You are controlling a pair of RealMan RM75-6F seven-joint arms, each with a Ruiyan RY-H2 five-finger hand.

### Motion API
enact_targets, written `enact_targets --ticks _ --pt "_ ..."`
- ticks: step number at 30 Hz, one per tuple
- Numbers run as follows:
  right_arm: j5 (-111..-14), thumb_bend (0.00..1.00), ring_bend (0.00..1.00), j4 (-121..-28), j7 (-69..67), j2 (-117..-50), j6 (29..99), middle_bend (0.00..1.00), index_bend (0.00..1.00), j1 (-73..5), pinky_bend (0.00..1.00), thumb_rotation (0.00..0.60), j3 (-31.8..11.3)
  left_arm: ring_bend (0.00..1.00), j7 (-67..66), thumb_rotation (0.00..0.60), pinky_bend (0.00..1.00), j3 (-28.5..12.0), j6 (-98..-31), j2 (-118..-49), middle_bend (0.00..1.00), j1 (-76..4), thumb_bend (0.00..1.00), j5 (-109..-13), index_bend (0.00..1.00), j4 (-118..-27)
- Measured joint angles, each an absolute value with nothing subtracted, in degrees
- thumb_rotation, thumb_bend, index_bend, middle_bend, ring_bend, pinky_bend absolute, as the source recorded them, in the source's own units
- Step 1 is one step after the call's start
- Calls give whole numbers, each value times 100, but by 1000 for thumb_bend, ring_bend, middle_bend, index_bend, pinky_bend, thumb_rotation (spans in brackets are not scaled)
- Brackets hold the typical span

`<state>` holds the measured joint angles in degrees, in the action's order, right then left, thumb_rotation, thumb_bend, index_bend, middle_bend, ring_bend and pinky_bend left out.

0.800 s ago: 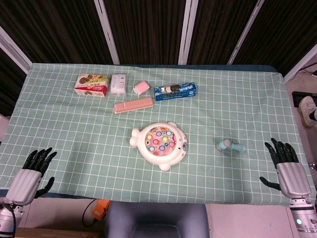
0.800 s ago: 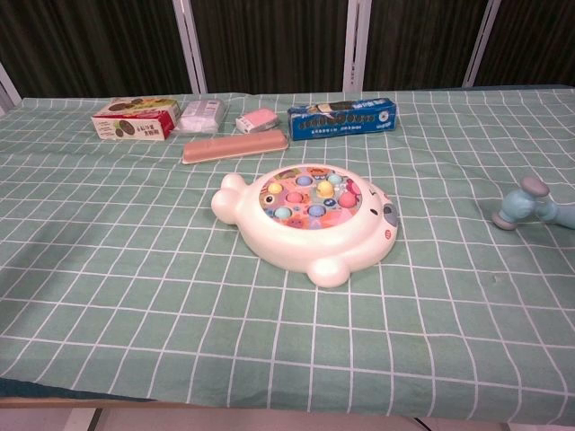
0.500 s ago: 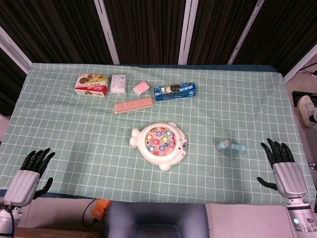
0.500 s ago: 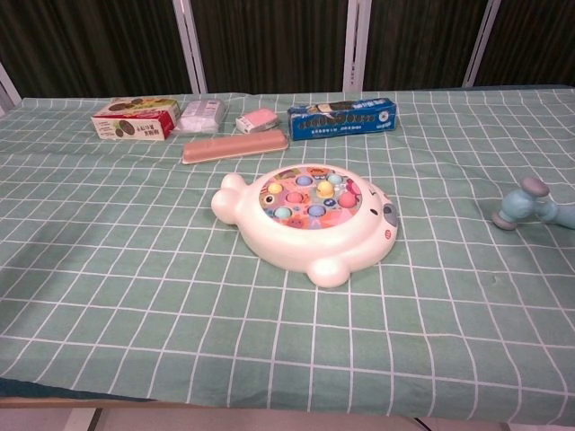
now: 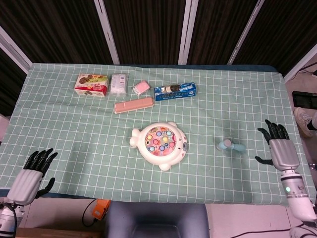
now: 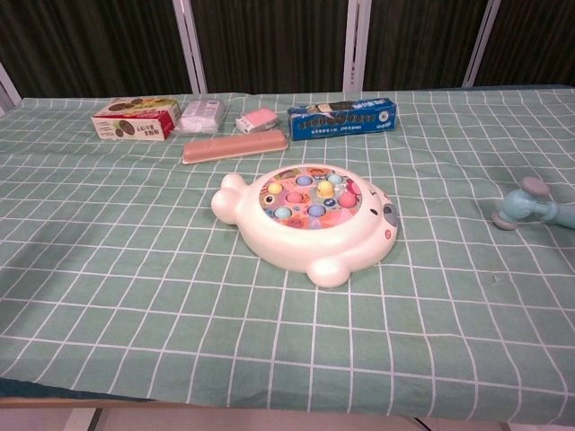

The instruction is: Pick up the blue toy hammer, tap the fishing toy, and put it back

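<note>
I'm hovering my right hand (image 5: 279, 147), fingers spread and empty, right of the hammer (image 5: 231, 146); my left hand (image 5: 30, 171) is idling open, far left of it.

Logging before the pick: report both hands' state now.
Left hand: open, holding nothing.
Right hand: open, holding nothing.
</note>
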<state>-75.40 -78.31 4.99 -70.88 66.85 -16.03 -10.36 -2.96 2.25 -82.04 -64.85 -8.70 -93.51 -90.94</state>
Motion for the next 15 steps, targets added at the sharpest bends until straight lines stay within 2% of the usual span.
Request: enact_targets --ticks 5,10,15 --pt "-7311 398 3 -7295 504 -7417 6443 110 547 -1921 48 600 -1193 0 -311 600 54 229 -8134 -6504 0 -912 417 -9358 0 -9093" --pt "-7323 453 21 -6996 271 -7637 6136 129 576 -2136 71 600 -1171 0 -372 600 54 233 -8084 -6531 0 -942 417 -9359 0 -9102" --pt "-7364 461 33 -6651 -57 -7907 5818 142 590 -2300 83 600 -1064 0 -424 600 54 238 -8061 -6548 0 -949 418 -9343 0 -9110"
